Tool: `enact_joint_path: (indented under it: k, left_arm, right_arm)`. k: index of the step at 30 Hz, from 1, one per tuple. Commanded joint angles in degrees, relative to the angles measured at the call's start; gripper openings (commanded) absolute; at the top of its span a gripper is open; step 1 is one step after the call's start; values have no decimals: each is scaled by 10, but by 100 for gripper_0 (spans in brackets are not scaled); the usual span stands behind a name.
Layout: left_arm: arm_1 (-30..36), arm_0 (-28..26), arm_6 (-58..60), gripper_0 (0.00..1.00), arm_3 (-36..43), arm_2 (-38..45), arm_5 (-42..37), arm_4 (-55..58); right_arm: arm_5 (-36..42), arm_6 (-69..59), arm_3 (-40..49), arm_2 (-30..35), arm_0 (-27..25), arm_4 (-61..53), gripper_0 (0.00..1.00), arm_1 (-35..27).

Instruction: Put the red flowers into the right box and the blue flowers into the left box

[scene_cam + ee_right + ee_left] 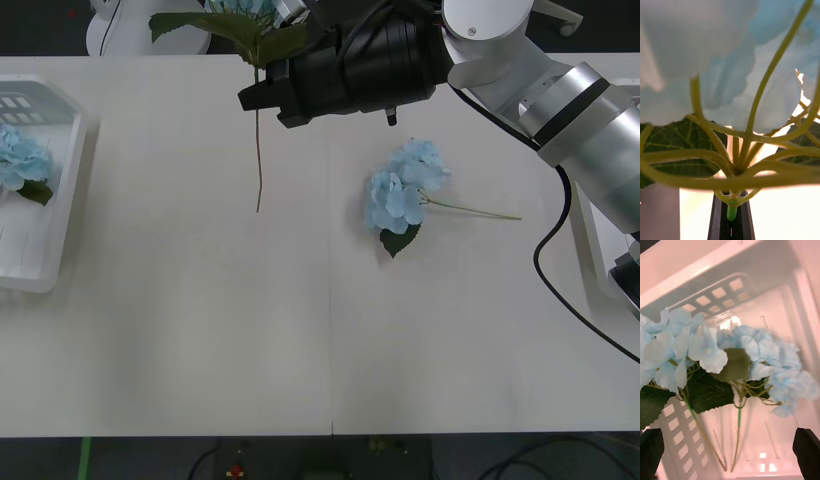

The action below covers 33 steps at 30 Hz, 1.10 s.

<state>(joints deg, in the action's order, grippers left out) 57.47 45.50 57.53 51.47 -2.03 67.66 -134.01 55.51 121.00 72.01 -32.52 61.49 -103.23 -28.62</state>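
Right tool (731, 221) pinches blue flower (715, 56) (stem dangling).

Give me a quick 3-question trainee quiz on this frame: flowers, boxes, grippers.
1. True or false: the right gripper is shut on the stem of a blue flower lifted over the far side of the table.
2. The loose blue flower lying on the table is: A) inside the left box; B) right of the table's middle, outside both boxes; C) in the left gripper.
3. Fill in: the left gripper hangs open over the left box, which already holds ____ flowers.

Key: 1 true; 2 B; 3 blue
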Motion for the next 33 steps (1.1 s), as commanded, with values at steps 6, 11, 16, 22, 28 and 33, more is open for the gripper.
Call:
enact_joint_path:
  k: [6,11,16,22,28,33]
  left_arm:
    - [7,-2,-124,100,18,105,117,186]
    - [7,-2,-120,100,10,105,179,328]
    - [2,-2,-115,100,-38,90,223,495]
    - [-16,-2,-116,100,-86,2,223,674]
    - [-51,-3,-117,100,-102,-118,223,806]
    - [-81,-3,-129,100,-97,-163,223,835]
  right_arm:
    - [-14,23,5,-4,36,-1,0,22]
    - [-22,22,0,-4,36,4,0,31]
    - [-28,26,-9,-4,36,7,0,37]
    - [-29,26,-9,-4,38,7,0,37]
    - [-37,24,-9,-4,38,8,0,43]
    - [-59,26,-9,-18,39,7,0,46]
